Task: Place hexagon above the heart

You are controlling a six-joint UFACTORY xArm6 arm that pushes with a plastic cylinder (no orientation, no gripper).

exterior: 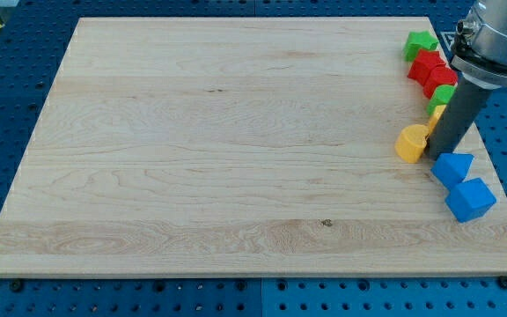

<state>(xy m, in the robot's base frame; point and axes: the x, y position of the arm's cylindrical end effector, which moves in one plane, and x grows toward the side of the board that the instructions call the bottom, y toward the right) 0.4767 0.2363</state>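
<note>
My tip (436, 158) is at the right side of the board. It sits just right of a yellow-orange heart-like block (411, 143) and looks to be touching it. A red block (426, 63) and a second red block (442, 79), one of them many-sided, lie higher up near the right edge. A small green block (444, 93) and a yellow block (435, 111) lie below them, partly hidden by the rod. I cannot tell for certain which block is the hexagon.
A green star (420, 43) lies at the top right corner. Two blue blocks (452, 166) (470, 199) lie just below my tip near the board's right edge (500, 176). The arm's body (495, 40) hangs over the top right.
</note>
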